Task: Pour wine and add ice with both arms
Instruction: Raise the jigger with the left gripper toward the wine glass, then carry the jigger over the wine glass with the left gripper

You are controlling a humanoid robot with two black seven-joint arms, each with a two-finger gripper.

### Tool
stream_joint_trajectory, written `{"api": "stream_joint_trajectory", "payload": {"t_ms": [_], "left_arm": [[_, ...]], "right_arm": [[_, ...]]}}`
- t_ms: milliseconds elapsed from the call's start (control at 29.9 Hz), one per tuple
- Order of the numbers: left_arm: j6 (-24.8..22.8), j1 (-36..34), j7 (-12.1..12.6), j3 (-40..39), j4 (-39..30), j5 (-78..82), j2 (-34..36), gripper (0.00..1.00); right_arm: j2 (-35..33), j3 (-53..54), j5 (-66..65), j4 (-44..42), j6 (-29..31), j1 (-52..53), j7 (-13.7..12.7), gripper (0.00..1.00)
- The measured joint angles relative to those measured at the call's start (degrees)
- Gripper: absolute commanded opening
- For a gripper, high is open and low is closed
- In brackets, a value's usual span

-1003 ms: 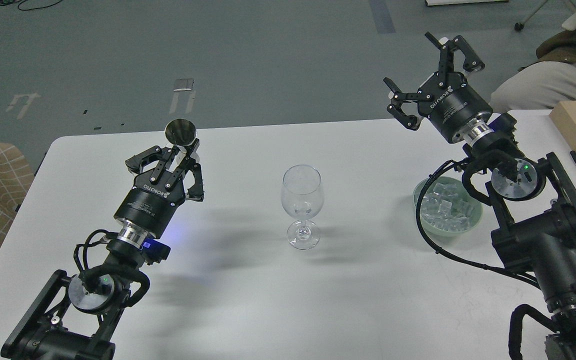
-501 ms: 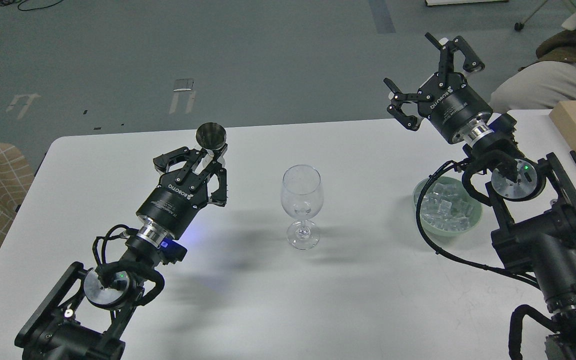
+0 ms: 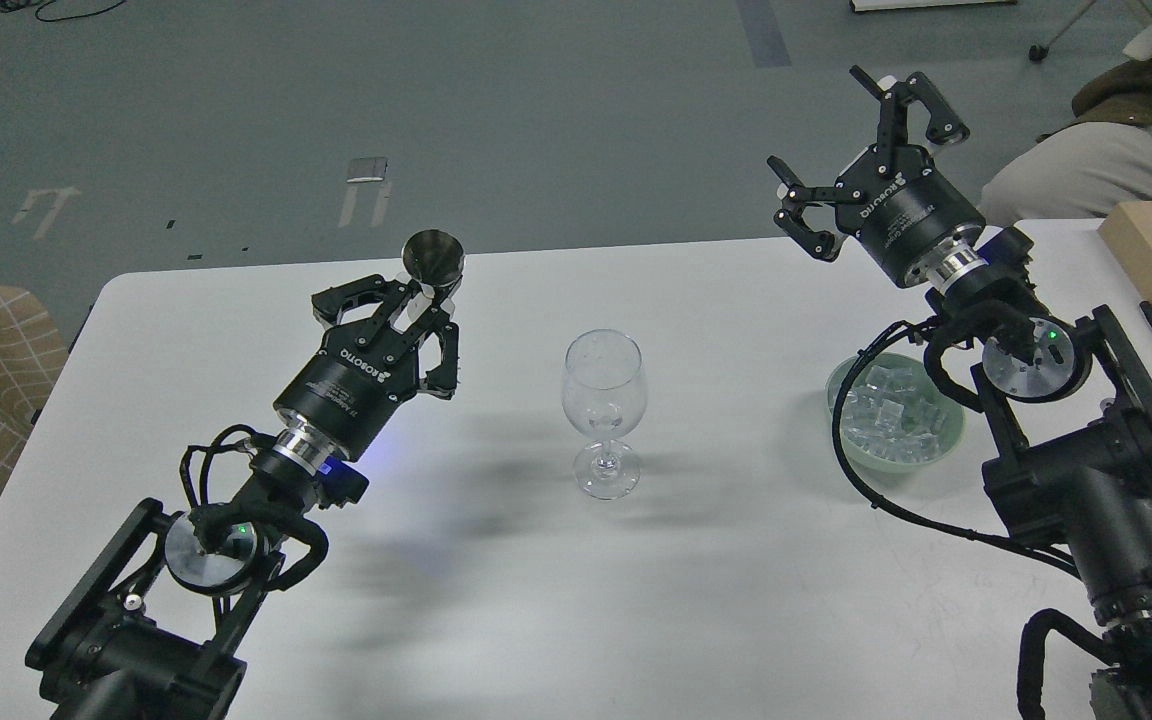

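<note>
The left gripper (image 3: 414, 305) clasps a small metal cup (image 3: 434, 258) by its base, the cup's mouth tilted toward the camera, its long axis leaning up and away, left of the empty wine glass (image 3: 604, 410) standing upright mid-table (image 3: 696, 590). The right gripper (image 3: 861, 135) hangs with fingers spread, holding nothing, above the table's far edge. The ice (image 3: 891, 410) lies heaped in a pale green bowl (image 3: 841, 385) beneath the right arm's wrist.

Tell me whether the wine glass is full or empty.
Empty. The wine glass stands upright on the table, its bowl clear throughout, with no liquid or ice inside.
</note>
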Motion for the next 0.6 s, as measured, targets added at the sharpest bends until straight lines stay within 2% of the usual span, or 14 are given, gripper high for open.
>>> {"api": "stream_joint_trajectory", "payload": {"t_ms": [602], "left_arm": [[0.98, -4.99, 0.13, 5.63, -0.36, 0.06, 2.02, 0.07]], "right_arm": [[0.0, 0.01, 0.0, -0.26, 0.0, 0.21, 0.0, 1.0]]}}
